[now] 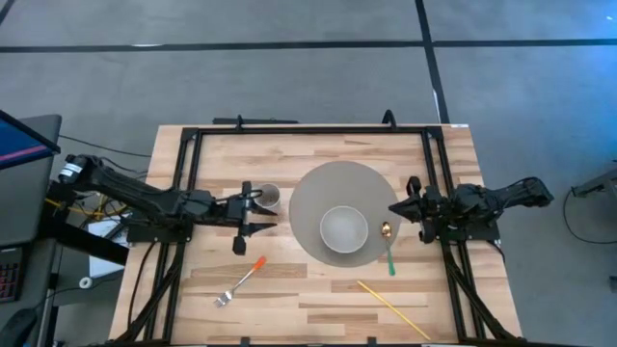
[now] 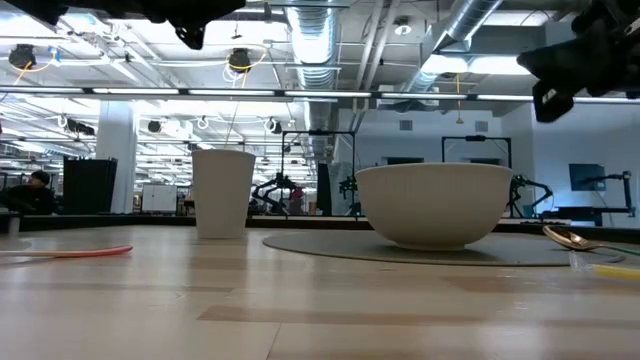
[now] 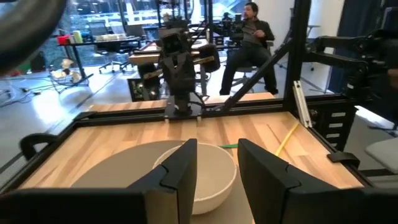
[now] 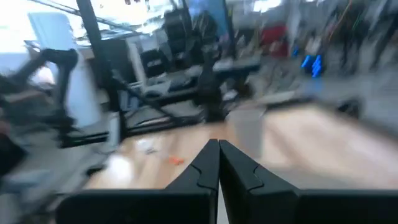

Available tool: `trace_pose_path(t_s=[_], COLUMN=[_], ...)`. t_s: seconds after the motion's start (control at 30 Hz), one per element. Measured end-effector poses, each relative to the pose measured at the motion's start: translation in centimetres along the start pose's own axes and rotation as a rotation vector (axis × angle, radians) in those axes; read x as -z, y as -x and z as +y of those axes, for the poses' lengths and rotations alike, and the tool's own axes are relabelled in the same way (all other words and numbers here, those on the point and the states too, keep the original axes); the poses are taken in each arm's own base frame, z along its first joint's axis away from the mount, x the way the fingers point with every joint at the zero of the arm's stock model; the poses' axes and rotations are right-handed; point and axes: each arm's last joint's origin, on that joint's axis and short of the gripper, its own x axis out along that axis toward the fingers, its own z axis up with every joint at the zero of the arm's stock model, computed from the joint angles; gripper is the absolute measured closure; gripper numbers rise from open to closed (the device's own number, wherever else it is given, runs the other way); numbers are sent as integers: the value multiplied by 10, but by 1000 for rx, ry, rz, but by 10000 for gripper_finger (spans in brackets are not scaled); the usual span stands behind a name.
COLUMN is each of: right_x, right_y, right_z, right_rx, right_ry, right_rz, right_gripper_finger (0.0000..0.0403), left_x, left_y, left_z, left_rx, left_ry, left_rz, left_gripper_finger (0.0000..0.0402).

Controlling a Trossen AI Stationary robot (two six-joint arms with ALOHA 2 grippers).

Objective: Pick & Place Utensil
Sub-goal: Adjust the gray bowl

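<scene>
A spoon (image 1: pixel 388 247) with a gold bowl and a green handle lies on the table, its head on the right rim of a round grey mat (image 1: pixel 310 198). A white bowl (image 1: pixel 343 229) stands on the mat. A fork (image 1: pixel 241 281) with an orange handle lies near the front left. A white cup (image 1: pixel 268 196) stands left of the mat. My left gripper (image 1: pixel 260 212) hovers open beside the cup, facing the bowl (image 3: pixel 217 180). My right gripper (image 1: pixel 397 209) hovers shut at the mat's right edge, just beyond the spoon's head (image 2: pixel 570 238).
A yellow chopstick (image 1: pixel 390 306) lies slanted at the table's near right. A black frame (image 1: pixel 308 128) runs along the far and side edges. In the left wrist view a person (image 3: pixel 249 37) sits beyond the table. Bare wood lies between the fork and the chopstick.
</scene>
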Motion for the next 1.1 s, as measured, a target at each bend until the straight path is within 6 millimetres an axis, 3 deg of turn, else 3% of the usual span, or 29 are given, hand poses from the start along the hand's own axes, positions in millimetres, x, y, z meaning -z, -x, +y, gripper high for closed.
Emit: trace_pose_path(t_s=[0.13, 0.33, 0.5, 0.63, 0.87, 1.1], right_x=[-8, -20, -22, -19, -21, -20], right_y=[0, 2, 1, -7, -32, -80], right_z=[-3, -7, -1, 4, 19, 51], right_rx=[79, 197, -9, -98, -164, -229], right_ry=[243, 246, 168, 97, 97, 174], right_rz=[-72, -187, -217, -167, -124, 196], right_gripper_finger=[403, 403, 399, 364, 271, 233], left_x=[-5, -8, -15, -19, -20, -19], left_y=[12, 28, 39, 46, 51, 51], left_z=[5, 12, 16, 22, 29, 30], left_rx=[-59, -128, -179, -323, -569, -577], left_ry=[-7, -27, -90, -106, -111, -122], left_rz=[15, 44, 16, 8, 45, 50], left_gripper_finger=[284, 284, 284, 284, 284, 284])
